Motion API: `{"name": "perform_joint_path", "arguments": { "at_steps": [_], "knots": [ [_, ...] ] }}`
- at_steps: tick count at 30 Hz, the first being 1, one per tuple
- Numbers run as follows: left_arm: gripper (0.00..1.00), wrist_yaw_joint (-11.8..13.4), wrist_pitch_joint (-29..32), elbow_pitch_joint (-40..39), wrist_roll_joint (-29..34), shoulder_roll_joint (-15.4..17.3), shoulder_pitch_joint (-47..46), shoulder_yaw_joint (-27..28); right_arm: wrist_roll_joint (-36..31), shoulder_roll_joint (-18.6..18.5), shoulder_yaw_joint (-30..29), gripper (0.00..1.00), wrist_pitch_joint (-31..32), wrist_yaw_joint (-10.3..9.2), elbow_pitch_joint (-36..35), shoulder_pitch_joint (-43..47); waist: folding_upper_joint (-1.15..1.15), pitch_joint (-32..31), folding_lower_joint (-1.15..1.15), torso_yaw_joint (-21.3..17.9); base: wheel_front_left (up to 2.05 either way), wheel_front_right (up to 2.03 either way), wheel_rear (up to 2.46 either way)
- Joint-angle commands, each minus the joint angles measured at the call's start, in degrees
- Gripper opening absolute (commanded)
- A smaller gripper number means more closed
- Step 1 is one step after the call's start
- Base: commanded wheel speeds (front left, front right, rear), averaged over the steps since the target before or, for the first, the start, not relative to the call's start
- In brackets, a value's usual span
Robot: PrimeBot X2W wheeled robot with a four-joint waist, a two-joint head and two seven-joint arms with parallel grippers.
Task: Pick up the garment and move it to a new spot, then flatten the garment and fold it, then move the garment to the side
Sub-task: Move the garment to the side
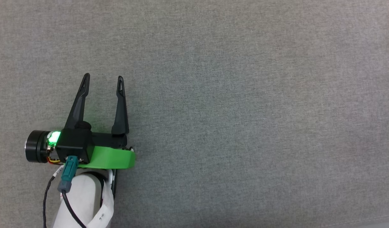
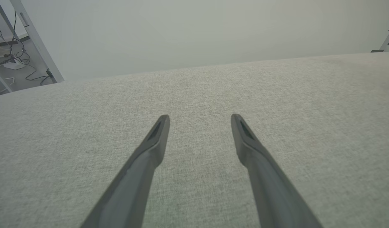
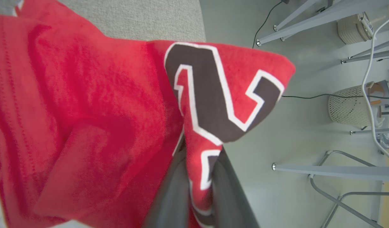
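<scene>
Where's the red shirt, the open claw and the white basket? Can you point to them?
red shirt (image 3: 86, 110): right wrist view, on its plain red cloth.
left claw (image 1: 103, 76): head view, midway between its two spread fingertips.
white basket (image 3: 345, 107): right wrist view, on its holey side.

garment (image 3: 86, 126): bright red soft fabric, with a black numeral print outlined in white on one fold. Bunched and creased, not flat. The printed fold is pinched between the right gripper (image 3: 199, 171) fingers. The rest hangs in loose folds, partly past the grey surface (image 3: 134, 19) edge.
</scene>
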Motion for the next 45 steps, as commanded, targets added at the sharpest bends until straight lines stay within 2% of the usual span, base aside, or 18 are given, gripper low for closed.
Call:
{"name": "perform_joint_path", "arguments": {
  "at_steps": [1, 2, 3, 11, 16, 20, 23, 29, 35, 40, 45],
  "knots": [
    [1.00, 0.4, -0.3, -0.2, 0.4, 0.2, -1.0, 0.0, -1.2, 0.9, -1.0, 0.39, -1.4, -0.05, 1.2, -1.2, 0.31, 0.3, -0.01, 0.7, 0.00, 0.00, 0.00],
    [1.00, 0.5, -0.3, -0.1, 0.4, 0.1, -0.8, -0.1, -1.7, 1.6, -1.8, 0.72, -2.2, -0.05, 2.2, -1.5, 0.31, -0.1, -0.01, 0.8, 0.00, 0.00, 0.00],
    [1.00, 0.6, -0.3, 0.0, 0.4, 0.0, -0.7, -0.1, -2.0, 2.1, -2.4, 1.00, -2.7, -0.05, 3.0, -1.6, 0.31, -0.3, -0.01, 0.8, 0.00, 0.00, 0.00],
    [1.00, 1.5, -0.3, 1.1, -0.4, -0.7, 1.8, -0.1, -7.5, 3.7, -4.8, 1.00, -11.3, -0.05, 5.2, -0.7, 0.31, -6.0, -0.01, 1.4, 0.00, 0.00, 0.00],
    [1.00, 1.9, -0.3, 2.2, -0.9, -1.1, 4.3, 0.0, -10.3, 6.2, -7.7, 1.00, -21.7, -0.05, 2.0, 0.2, 0.31, -10.6, -0.01, 2.2, 0.00, 0.00, 0.00],
    [1.00, 2.3, -0.3, 2.8, -1.4, -1.4, 6.7, 0.3, -14.4, 10.1, -11.3, 1.00, -30.4, -0.05, -1.8, 1.8, 0.31, -14.4, -0.01, 3.3, 0.00, 0.00, 0.00],
    [1.00, 2.5, -0.3, 3.3, -1.8, -1.6, 8.3, 0.5, -17.3, 14.1, -14.1, 1.00, -34.4, -0.05, -5.6, 3.8, 0.31, -16.8, -0.01, 4.4, 0.00, 0.00, 0.00],
    [1.00, 2.4, -0.3, 4.0, -2.5, -2.1, 10.3, 0.6, -22.0, 23.7, -20.3, 1.00, -36.5, -0.05, -18.9, 11.5, 0.31, -20.8, -0.01, 7.3, 0.00, 0.00, 0.00],
    [1.00, 2.4, -0.3, 4.9, -3.0, -2.6, 11.2, 0.5, -23.8, 32.3, -22.9, 1.00, -36.5, -0.05, -33.6, 21.5, 0.31, -24.0, -0.01, 10.4, 0.00, 0.00, 0.00],
    [1.00, 2.3, -0.3, 5.8, -3.3, -2.9, 12.3, 0.6, -23.6, 37.4, -22.2, 1.00, -36.5, -0.05, -38.4, 29.3, 0.31, -26.6, -0.01, 11.8, 0.00, 0.00, 0.00],
    [1.00, 2.1, -0.3, 6.6, -3.5, -3.0, 14.1, 1.3, -22.4, 40.8, -20.5, 1.00, -36.5, -0.05, -38.5, 36.1, 0.31, -29.2, -0.01, 12.3, 0.00, 0.00, 0.00]
  ]
}}
